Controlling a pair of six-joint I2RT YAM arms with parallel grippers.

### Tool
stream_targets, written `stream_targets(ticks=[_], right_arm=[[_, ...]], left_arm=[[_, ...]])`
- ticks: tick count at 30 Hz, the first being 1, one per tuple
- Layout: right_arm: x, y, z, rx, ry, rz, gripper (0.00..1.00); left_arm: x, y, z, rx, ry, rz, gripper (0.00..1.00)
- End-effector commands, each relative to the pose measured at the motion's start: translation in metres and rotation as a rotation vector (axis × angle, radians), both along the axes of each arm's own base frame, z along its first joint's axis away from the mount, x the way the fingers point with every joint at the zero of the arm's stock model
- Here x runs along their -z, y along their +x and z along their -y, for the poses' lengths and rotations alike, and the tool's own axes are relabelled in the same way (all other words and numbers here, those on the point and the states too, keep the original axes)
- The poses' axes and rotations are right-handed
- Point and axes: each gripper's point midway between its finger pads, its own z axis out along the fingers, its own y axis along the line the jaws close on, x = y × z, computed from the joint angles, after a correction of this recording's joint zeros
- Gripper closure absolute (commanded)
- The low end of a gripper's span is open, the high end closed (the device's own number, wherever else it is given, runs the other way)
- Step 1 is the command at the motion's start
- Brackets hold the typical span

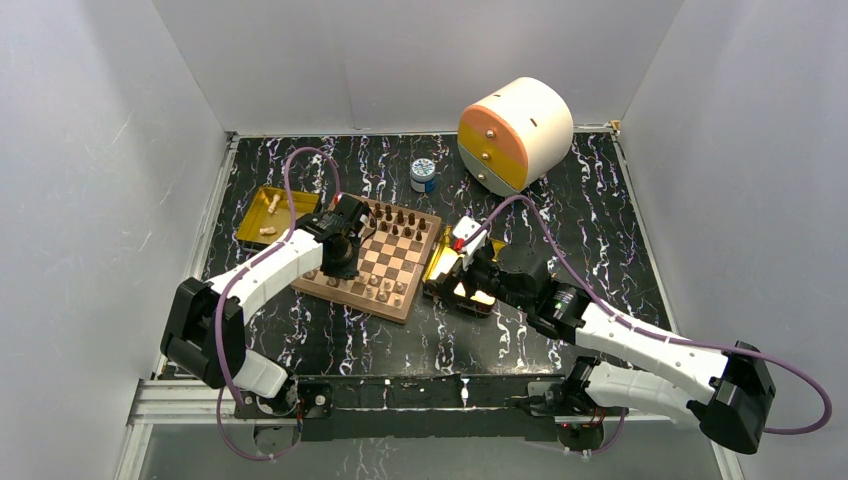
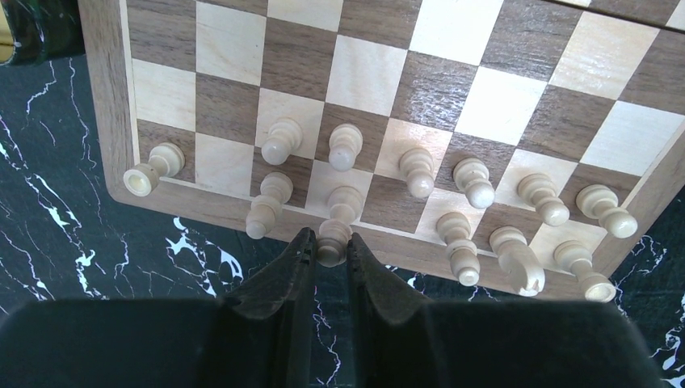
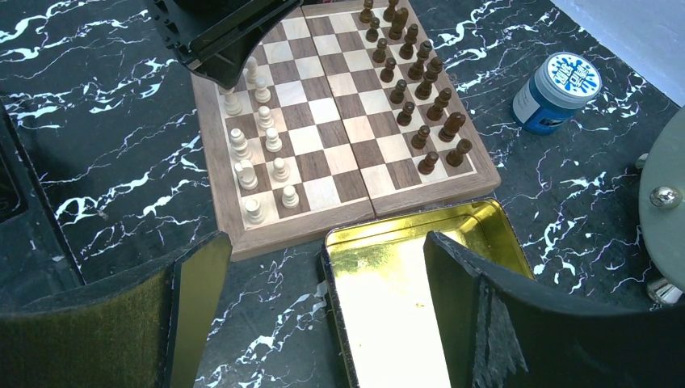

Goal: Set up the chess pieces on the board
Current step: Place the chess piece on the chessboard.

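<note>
- while the left gripper [image 2: 331, 249] is clamped on the head of a pale tan wooden chessman [image 2: 342, 212], that piece stands over a back-row square by the near rim of the square checkered wooden board [image 2: 109, 121]; whether its base touches the wood i cannot tell
- the step in hand looks like setting this piece down, so it should sit flat and centred in its square before the fingers part
- neighbours crowd it: another pale piece [image 2: 266, 208] is just beside it and a pale pawn [image 2: 346, 145] stands in the row ahead, so part the jaws only a little and rise straight up with no sideways drift
- the right gripper [image 3: 327, 267] hangs spread wide and holds nothing, above an empty shiny gold tray [image 3: 404, 267], well apart from the work
- two pale pieces [image 1: 273, 203] lie in the other gold tray [image 1: 252, 222], so the pale side seems unfinished, while the dark brown chessmen [image 3: 412, 81] stand in two rows on the opposite side
</note>
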Motion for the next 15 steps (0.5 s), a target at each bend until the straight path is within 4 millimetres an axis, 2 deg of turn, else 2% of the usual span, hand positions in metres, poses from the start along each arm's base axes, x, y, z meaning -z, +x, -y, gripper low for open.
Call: stream_targets(ticks=[1, 15], right_arm=[[-0.015, 0.0003, 0.0, 0.012, 0.049, 0.021, 0.01], [-0.018, -0.0019, 0.0029, 0.014, 0.057, 0.019, 0.01]], left_arm=[[-0.0098, -0.0019, 0.0014, 0.016, 0.004, -0.006, 0.88], [-0.0097, 0.0058, -0.0033, 0.0, 0.03, 0.037, 0.9]])
